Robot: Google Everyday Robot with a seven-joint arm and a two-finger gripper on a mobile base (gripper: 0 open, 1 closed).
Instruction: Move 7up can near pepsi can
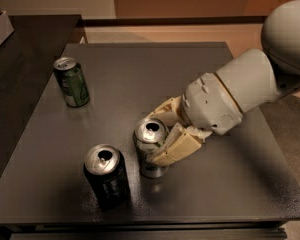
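The 7up can (149, 145), white-silver with a silver top, stands upright on the dark table (140, 79) near its front. My gripper (157, 136) is opening around it from the right, one finger behind the can and one in front. The pepsi can (106, 175), black with a shiny silver top, stands upright just to the left and front of the 7up can, with a small gap between them.
A green can (71, 81) stands upright at the table's back left. My white arm (250, 84) reaches in from the right. A darker surface (15, 59) adjoins the table on the left. The table's front edge is close to the pepsi can.
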